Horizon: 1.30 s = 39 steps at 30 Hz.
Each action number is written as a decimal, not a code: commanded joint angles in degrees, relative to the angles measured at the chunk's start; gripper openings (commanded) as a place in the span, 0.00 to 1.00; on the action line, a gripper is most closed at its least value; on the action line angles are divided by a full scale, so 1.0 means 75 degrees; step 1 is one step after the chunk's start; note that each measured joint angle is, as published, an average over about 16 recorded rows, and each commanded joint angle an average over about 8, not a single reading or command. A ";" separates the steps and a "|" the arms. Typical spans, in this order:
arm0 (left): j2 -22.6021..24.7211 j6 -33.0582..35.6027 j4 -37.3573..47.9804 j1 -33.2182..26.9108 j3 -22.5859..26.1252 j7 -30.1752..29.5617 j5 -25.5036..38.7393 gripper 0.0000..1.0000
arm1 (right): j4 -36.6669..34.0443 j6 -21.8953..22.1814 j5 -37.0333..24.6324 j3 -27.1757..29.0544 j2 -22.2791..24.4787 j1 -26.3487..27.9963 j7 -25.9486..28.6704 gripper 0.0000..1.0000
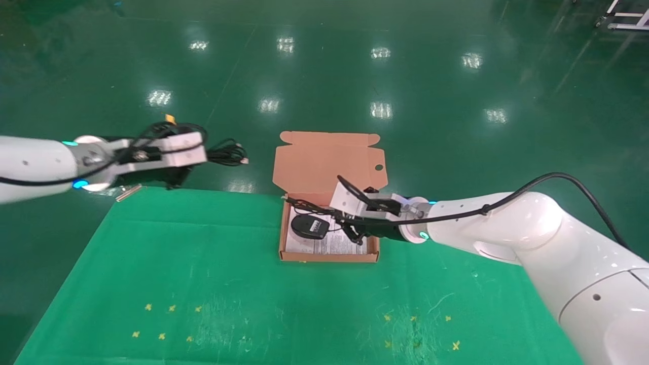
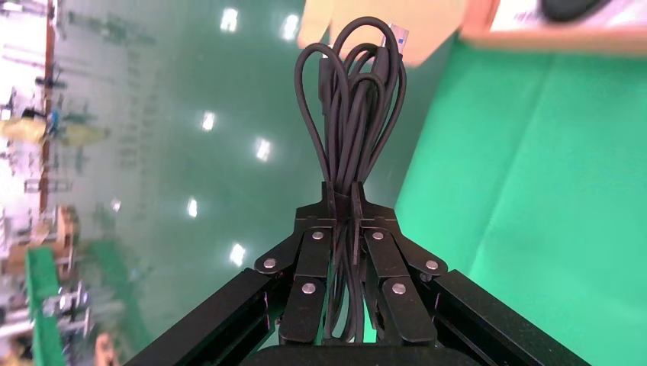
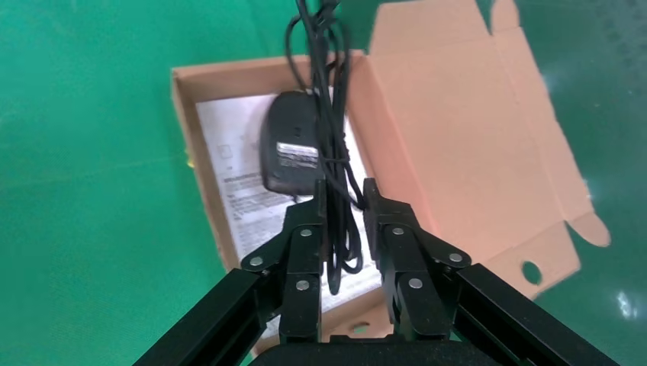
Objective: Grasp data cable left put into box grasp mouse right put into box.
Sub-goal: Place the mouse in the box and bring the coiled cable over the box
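The salmon-orange box (image 1: 329, 257) stands open at the table's far edge, lid flap (image 1: 324, 162) up. The black mouse (image 1: 310, 226) lies in it on the white sheet (image 3: 229, 168), label side up (image 3: 290, 145). My right gripper (image 1: 350, 229) hovers over the box, jaws slightly apart (image 3: 346, 191), and the mouse's thin cord (image 3: 333, 122) hangs loosely between them. My left gripper (image 1: 200, 152) is raised left of the box, beyond the table's far edge. It is shut (image 2: 342, 191) on the looped data cable (image 2: 355, 114), whose loops and pale tip (image 1: 245, 160) point toward the box.
The green cloth table (image 1: 203, 284) has yellow cross marks near its front. A small flat strip (image 1: 128, 192) lies at its far left corner. Glossy green floor lies beyond, and a white frame (image 1: 623, 20) stands at the far right.
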 commanded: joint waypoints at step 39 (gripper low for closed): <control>0.2928 -0.2766 0.1987 0.1287 0.1113 0.2067 -0.0975 1.00 | 0.6637 -0.0512 -0.2439 -0.0361 0.4059 0.0036 0.4202 1.00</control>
